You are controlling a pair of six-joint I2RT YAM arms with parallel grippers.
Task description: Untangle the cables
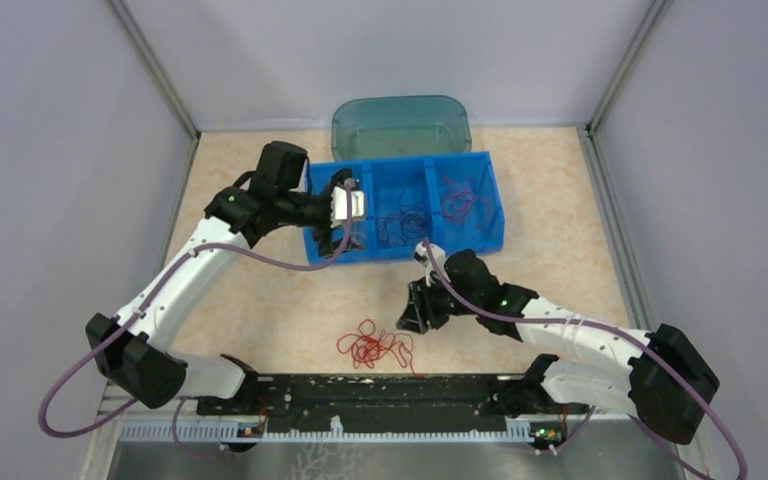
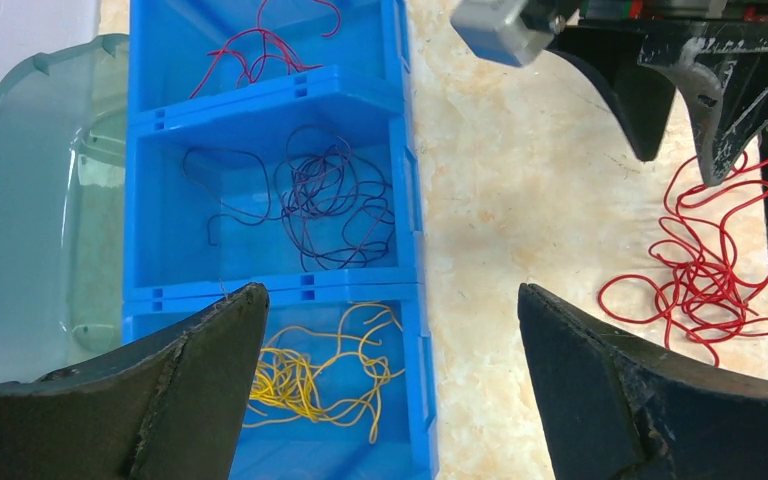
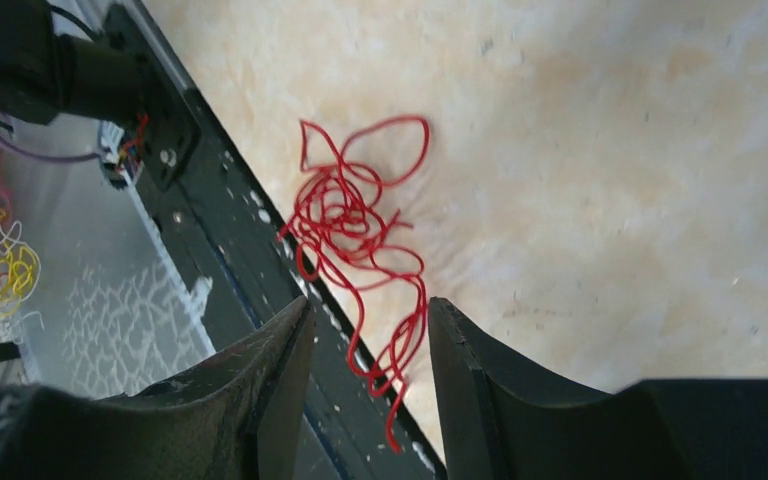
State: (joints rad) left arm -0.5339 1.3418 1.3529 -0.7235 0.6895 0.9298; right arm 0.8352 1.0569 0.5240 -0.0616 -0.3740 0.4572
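A loose clump of red cables [image 1: 373, 347] lies on the tabletop by the near rail. My right gripper [image 1: 415, 315] hovers just right of it. In the right wrist view the gripper [image 3: 370, 300] is open with a narrow gap, and trailing loops of the red clump [image 3: 350, 215] lie on the table beyond the fingertips, unpinched. A blue three-compartment bin [image 2: 415, 200] holds yellow cables [image 2: 305, 375], dark purple cables [image 2: 325, 200] and red strands [image 2: 260, 50], one colour per compartment. My left gripper [image 2: 390, 290] stands wide open and empty over the bin's near wall, above the yellow compartment.
A translucent teal tub [image 1: 400, 125] stands behind the blue bin [image 1: 493, 200]. A black rail [image 1: 380, 390] runs along the near table edge, right beside the red clump. Grey enclosure walls close in the left, right and back.
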